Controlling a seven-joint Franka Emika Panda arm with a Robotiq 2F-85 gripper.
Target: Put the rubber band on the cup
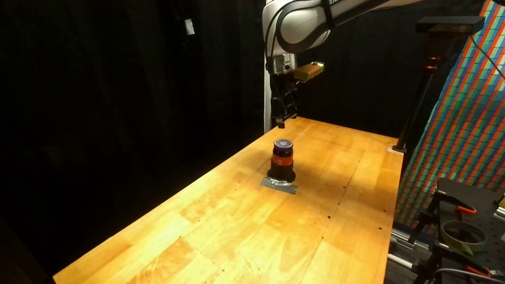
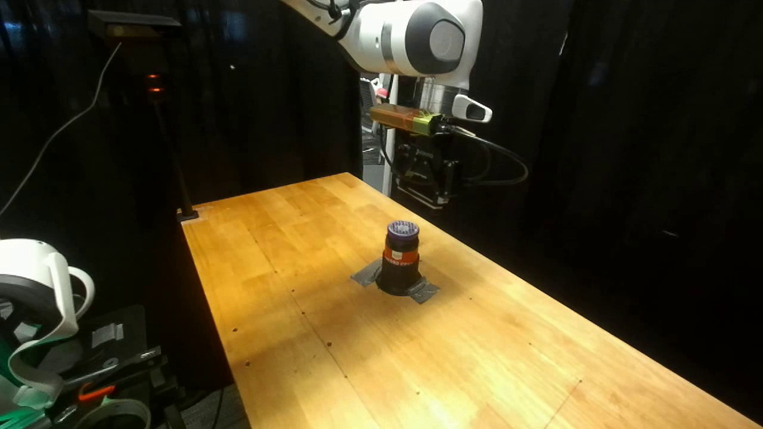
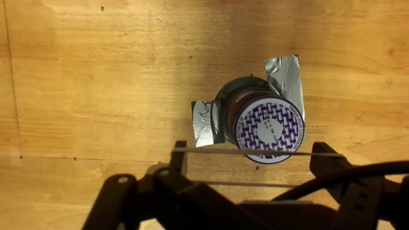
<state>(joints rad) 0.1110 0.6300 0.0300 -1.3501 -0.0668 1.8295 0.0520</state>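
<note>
The cup is a dark jar with a red-orange stripe and a purple-and-white lid. It stands upright on the table in both exterior views (image 1: 283,160) (image 2: 400,256). In the wrist view the cup (image 3: 270,127) is seen from above, its lid mostly beyond the fingers. My gripper (image 3: 250,152) is open, its fingers wide apart. The rubber band (image 3: 211,151) is stretched around both fingers as two parallel strands. The front strand crosses the lid's near edge in the picture. In the exterior views the gripper (image 1: 287,120) (image 2: 420,194) hangs above the cup and off to one side, not touching it.
The cup's dark round base is taped to the wooden table (image 1: 244,232) with grey tape strips (image 3: 207,123) (image 2: 423,291). A camera stand (image 1: 410,98) rises at a table corner. A side bench (image 1: 469,197) with tools and a tape roll stands beyond the table edge.
</note>
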